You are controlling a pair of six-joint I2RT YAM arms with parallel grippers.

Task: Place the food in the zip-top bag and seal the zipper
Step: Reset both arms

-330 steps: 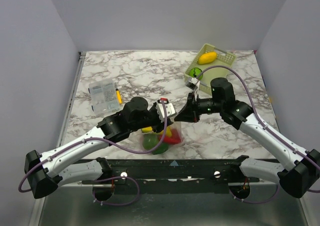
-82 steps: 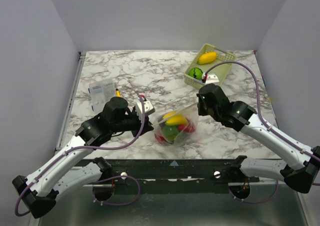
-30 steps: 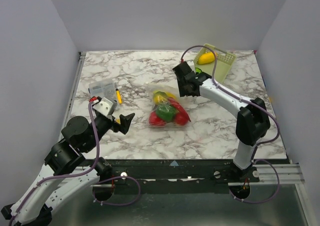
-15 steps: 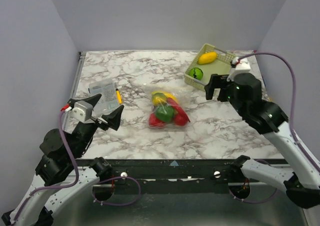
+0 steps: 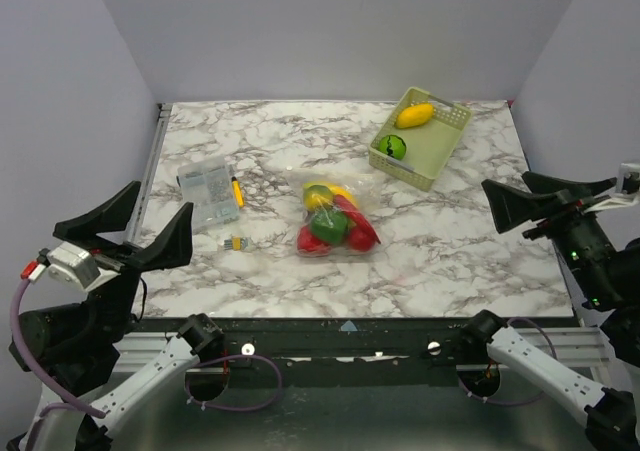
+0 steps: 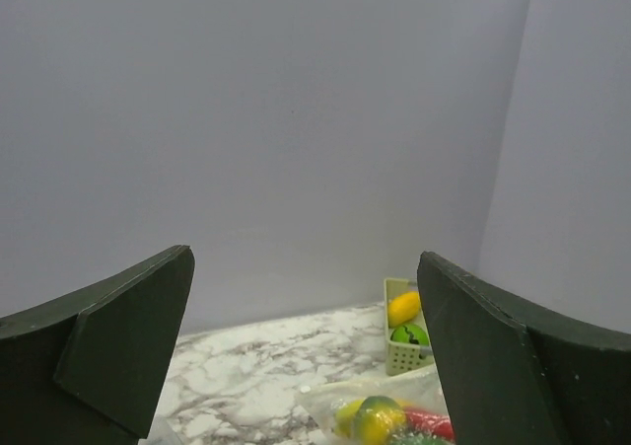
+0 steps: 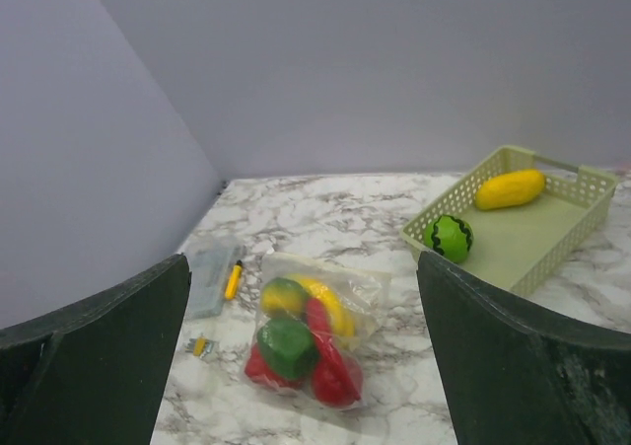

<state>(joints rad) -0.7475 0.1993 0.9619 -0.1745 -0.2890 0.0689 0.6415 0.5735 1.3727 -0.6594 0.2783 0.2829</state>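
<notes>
Holding food, zip-top bag seemingly sealed.

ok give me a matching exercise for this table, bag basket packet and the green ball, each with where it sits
Things:
1 bag
2 basket
3 packet
4 green ball

Places:
a in the basket, near a yellow piece
b left side of the table, beside a yellow stick
c middle of the table, with food inside
d far right corner of the table

Pairs: 1-c; 2-d; 3-b; 4-a
</notes>
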